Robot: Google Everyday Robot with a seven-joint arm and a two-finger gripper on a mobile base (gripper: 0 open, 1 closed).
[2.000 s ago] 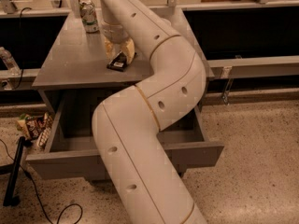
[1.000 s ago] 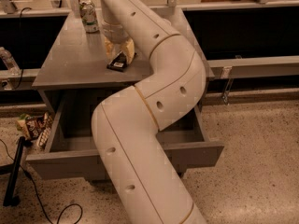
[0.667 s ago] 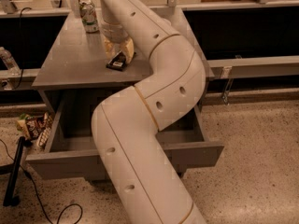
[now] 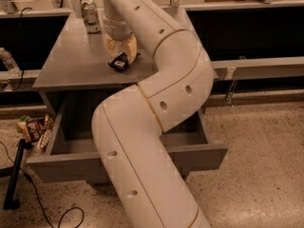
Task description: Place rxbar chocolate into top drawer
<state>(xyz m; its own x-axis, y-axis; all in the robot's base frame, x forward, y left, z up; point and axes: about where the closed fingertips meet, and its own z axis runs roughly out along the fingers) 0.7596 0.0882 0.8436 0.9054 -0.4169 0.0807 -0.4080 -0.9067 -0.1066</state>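
- Several colourful snack packets point(image 4: 32, 128) lie on the floor at the lower left, just beside the open drawer's left wall. Their printing is too blurred to read.
- One can point(image 4: 90, 16) stands upright at the upper left, near the back of the grey cabinet top point(image 4: 66, 68). Its label cannot be made out.
- The rxbar chocolate point(image 4: 119, 62) is tilted up between the gripper's fingers, just over that cabinet top, left of centre in the upper part of the frame. It is a small black wrapped bar with a white patch, and no lettering on it is legible.
- The gripper point(image 4: 121, 52) sits directly over the bar, pointing down, with its fingers closed on it.
- Handling, as a judgement: the bar looks light and fairly stiff, with a slick wrapper that could slide. A pinch across its narrow width near the middle seems safest, because it is thin.
- The top drawer point(image 4: 209, 156) stands pulled out across the lower half of the frame. The white arm point(image 4: 156, 103) passes over its middle, and the visible parts of its floor hold nothing.
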